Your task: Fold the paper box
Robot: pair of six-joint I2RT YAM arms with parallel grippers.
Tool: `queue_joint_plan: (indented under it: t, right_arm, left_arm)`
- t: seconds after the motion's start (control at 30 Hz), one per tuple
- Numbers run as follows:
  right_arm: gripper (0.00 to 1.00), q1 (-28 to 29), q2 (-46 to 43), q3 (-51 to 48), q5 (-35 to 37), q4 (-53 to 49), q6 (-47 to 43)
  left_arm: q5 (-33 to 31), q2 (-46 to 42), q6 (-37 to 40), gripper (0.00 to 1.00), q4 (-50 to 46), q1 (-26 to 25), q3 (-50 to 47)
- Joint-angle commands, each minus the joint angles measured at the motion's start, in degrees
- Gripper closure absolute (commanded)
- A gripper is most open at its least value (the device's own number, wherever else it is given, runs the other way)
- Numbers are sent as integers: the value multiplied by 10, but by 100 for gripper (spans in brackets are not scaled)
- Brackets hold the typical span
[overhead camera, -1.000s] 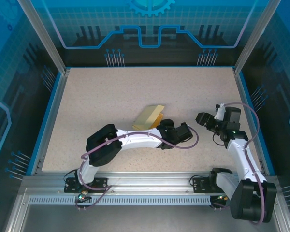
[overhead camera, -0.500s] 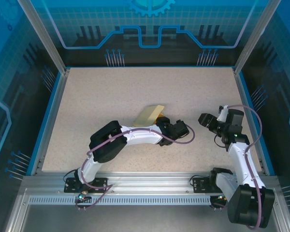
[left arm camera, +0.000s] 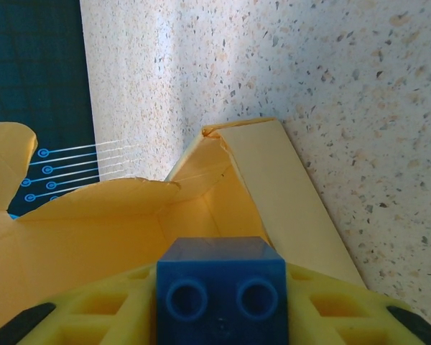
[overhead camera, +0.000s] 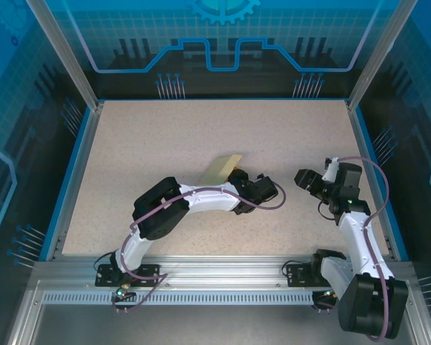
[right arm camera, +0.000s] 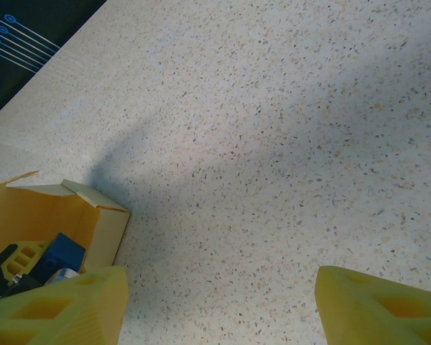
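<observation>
Since the left gripper [overhead camera: 238, 175] pushed toward 12 o'clock, the paper box [overhead camera: 225, 168] in the middle of the table [overhead camera: 165, 136] looks thinner. I cannot tell if that gripper, inside the box, is pinching. At 3 o'clock, the right gripper [overhead camera: 301, 177] stays spread wide, holding nothing.

paper box [left arm camera: 269, 190] — matt thin card, table [left arm camera: 359, 93] speckled (stone-like), smooth

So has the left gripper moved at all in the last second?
Yes. In the overhead view the left gripper has shifted slightly toward the far edge of the table and a touch left, staying at the paper box.
</observation>
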Motion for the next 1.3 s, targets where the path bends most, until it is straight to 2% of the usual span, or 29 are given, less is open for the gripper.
queue_joint_plan:
  t: [0.0, 0.23, 0.63, 1.07, 1.27]
  right_arm:
    - [30, -10, 0, -8, -13, 7, 3]
    - [30, -10, 3, -9, -15, 9, 4]
    - [30, -10, 10, -10, -24, 16, 6]
    - [30, -10, -11, -11, -1, 7, 7]
    - [30, 5, -30, -9, 13, 1, 1]
  left_arm:
    - [-17, 4, -18, 57, -11, 2, -5]
    - [-11, -7, -34, 52, -16, 2, -6]
    - [22, -32, -48, 51, 5, -3, -1]
    - [200, -90, -102, 50, 17, -15, 2]
    - [316, -155, -150, 48, 26, -16, -18]
